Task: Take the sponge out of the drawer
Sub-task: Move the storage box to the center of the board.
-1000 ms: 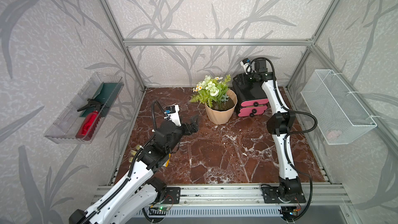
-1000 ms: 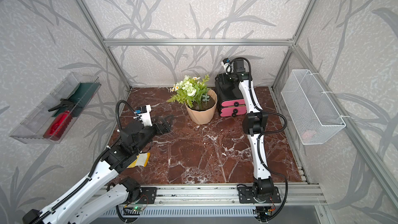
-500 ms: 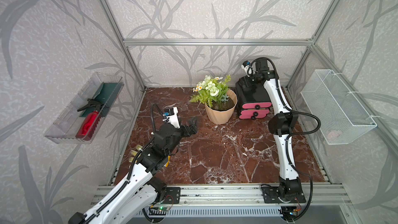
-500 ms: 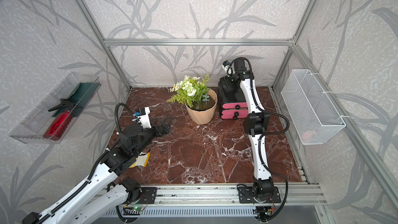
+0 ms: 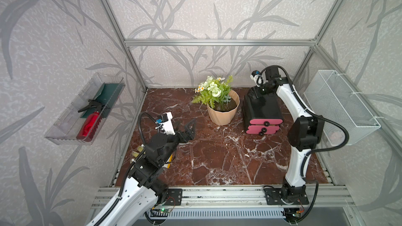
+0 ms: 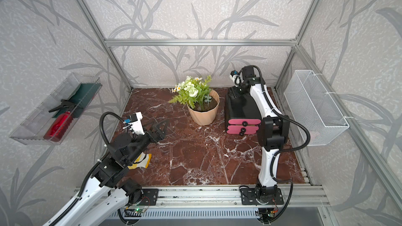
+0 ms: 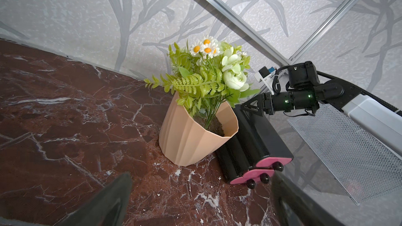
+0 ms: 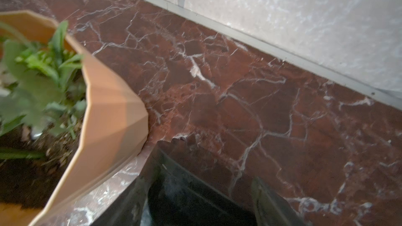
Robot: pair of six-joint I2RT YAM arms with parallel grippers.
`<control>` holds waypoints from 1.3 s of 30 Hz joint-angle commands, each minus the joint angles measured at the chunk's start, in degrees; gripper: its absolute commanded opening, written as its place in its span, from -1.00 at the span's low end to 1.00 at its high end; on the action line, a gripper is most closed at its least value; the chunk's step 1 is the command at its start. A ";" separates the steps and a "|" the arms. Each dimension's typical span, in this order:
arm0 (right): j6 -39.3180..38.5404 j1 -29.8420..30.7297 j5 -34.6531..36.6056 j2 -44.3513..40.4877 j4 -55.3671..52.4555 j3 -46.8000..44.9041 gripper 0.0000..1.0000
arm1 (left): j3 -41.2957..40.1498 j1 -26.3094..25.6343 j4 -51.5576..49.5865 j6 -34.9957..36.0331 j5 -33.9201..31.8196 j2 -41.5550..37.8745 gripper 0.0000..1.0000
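The drawer unit (image 5: 262,107) is a black box with two pink fronts (image 5: 265,122) and black knobs, at the back right beside the flowerpot. Both drawers are closed, and the sponge is hidden. My right gripper (image 5: 253,93) sits on the unit's top rear edge. In the right wrist view its fingers (image 8: 267,203) are apart, with the black top between them, and I cannot tell whether they press on it. My left gripper (image 5: 186,125) hovers high over the marble floor, left of the pot. It is open and empty, facing the flowerpot.
A peach flowerpot (image 5: 223,109) with green plants stands against the drawer unit's left side. A white wire basket (image 5: 339,105) hangs on the right wall. A clear tray (image 5: 65,135) on the left wall holds a red spray bottle (image 5: 89,122). A yellow-white item (image 6: 142,161) lies under my left arm.
The drawer unit has slid toward the front with my right gripper on its rear edge, and that gripper's jaws have narrowed. My left gripper has drawn back slightly, still open.
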 commanded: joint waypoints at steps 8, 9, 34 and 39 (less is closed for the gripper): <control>7.57 1.33 0.76 -20.31 -2.30 -21.39 0.74 | 0.47 -0.05 -1.27 -2.19 6.02 -0.44 0.99; 8.03 1.34 1.73 -22.23 -1.75 -21.61 0.79 | 0.72 -0.03 -1.34 -2.15 6.72 -0.08 0.98; 20.76 -8.61 2.65 -47.33 0.89 -43.38 0.98 | 3.36 -0.84 -0.54 0.21 16.88 4.83 0.98; 19.81 -8.60 6.28 -46.60 0.80 -45.60 0.98 | 3.31 -0.79 -0.18 0.18 17.62 5.17 0.98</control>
